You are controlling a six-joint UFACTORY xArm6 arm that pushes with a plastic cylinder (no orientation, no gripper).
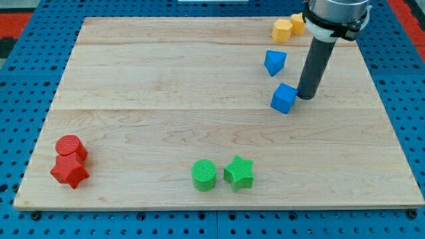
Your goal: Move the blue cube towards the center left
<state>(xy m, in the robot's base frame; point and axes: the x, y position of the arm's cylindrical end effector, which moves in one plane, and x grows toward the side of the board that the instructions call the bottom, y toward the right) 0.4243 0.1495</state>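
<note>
Camera view, the only one: blue cube [284, 98] sits on the wooden board [166, 133] toward the view's right, with my tip [306, 97] — a bare rod end with no jaws, holding nothing — just to the cube's right, touching or nearly so. Above the cube lies a blue wedge-like block [275, 62], and farther up two yellow blocks [287, 28]. Judged from here, a steady push straight toward the view's left, centred on the cube's face, should keep it from spinning off — the path that way looks unobstructed.
</note>
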